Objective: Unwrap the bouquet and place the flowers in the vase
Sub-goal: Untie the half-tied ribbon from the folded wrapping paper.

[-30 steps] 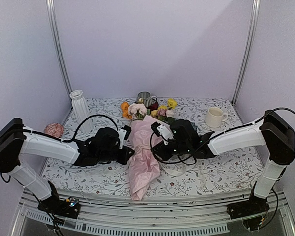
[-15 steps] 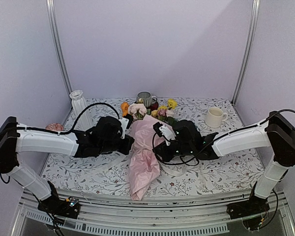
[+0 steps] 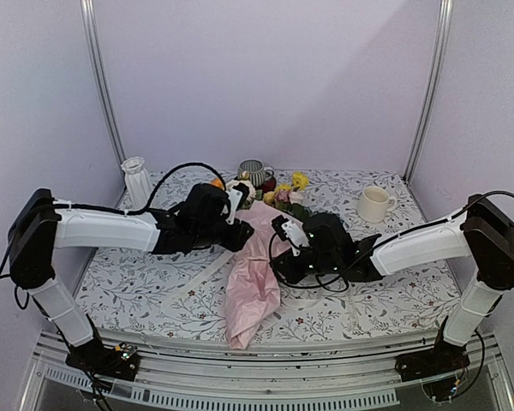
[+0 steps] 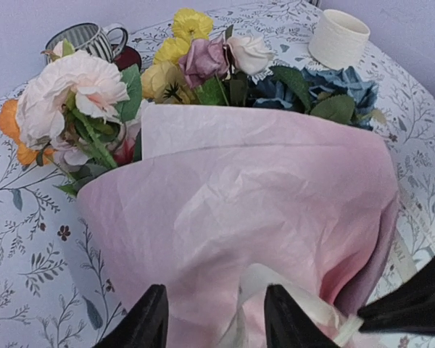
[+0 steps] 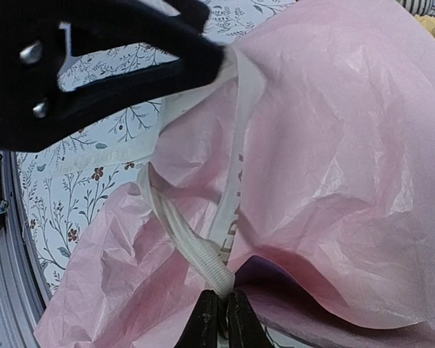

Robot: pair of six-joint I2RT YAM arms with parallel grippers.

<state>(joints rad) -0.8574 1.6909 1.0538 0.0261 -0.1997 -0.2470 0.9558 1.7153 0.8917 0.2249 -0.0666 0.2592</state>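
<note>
The bouquet lies on the table, a cone of crinkled pink paper with its point toward the near edge. The flowers stick out of its far end: cream, orange, yellow, purple and blue-grey blooms. My left gripper is open just above the paper's middle, its fingers on either side of a pale ribbon loop without pinching it. My right gripper is shut on the pale ribbon beside the paper. The white ribbed vase stands upright at the back left, behind my left arm.
A grey striped mug stands behind the flowers and a cream mug at the back right. A loose ribbon strand trails over the floral tablecloth left of the paper. Both forearms reach in toward the table's middle.
My left arm has swung right and toward the back, onto the bouquet's middle, and its jaws have opened. My right gripper has stayed shut on the ribbon, shifting only slightly.
</note>
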